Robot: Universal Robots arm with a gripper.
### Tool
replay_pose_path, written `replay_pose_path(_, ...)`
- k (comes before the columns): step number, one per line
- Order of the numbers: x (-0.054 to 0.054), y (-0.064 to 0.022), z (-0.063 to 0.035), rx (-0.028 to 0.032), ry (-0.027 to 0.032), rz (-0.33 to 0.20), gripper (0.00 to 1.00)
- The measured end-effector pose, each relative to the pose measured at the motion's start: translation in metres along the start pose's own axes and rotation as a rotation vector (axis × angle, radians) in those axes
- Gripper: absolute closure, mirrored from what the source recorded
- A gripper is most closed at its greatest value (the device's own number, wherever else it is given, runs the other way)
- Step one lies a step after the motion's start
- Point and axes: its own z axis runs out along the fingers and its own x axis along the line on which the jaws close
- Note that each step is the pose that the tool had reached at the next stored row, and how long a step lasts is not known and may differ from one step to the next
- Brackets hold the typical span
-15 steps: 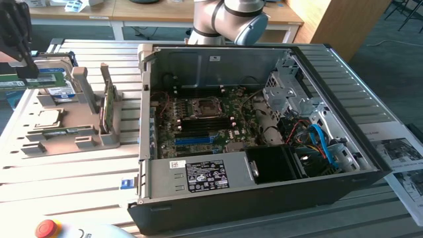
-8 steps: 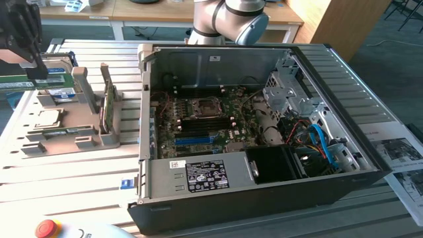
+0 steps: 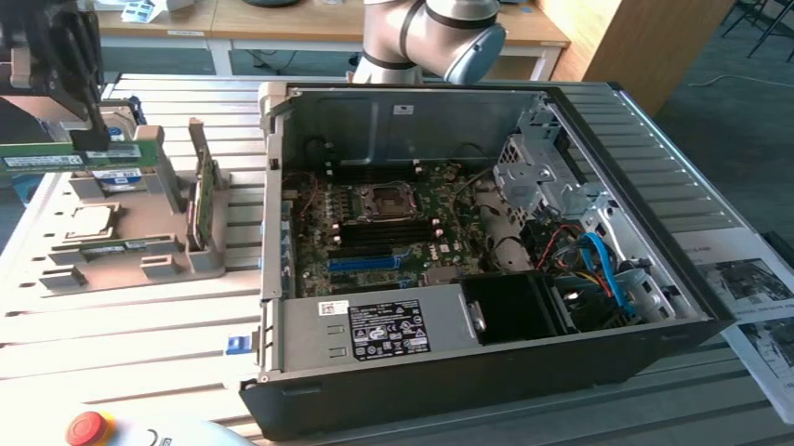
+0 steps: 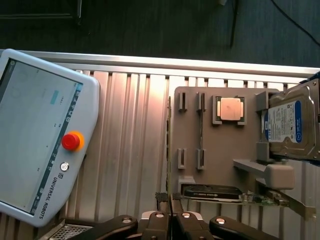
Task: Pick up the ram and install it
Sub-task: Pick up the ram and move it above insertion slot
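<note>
Above the tray (image 3: pixel 199 255), pincer (image 3: pixel 92 146) clenched on the ram (image 3: pixel 44 159); hard drive (image 4: pixel 290 122) in wrist view.

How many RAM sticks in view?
2. One stick is clamped in the gripper above the tray; the second stick stands in the tray. More may hide inside the computer case.
</note>
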Motion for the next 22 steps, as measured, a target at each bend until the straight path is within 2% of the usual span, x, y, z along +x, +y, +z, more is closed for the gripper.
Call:
replay_pose_path(5, 0.003, -0.013, -0.0009, -0.0249, -0.0013, -0.001, 0.88)
replay_pose_path(6, 0.003, -0.0141, -0.001, -0.0281, -0.0015, -0.002, 0.88)
replay_pose_path(14, 0.004, -0.0164, -0.0012, -0.0285, -0.0015, -0.002, 0.88)
replay_pose_path(17, 0.005, -0.023, -0.0017, -0.0286, -0.0015, -0.002, 0.88)
replay_pose_path(22, 0.007, -0.0396, -0.0029, -0.03, -0.0016, -0.002, 0.88)
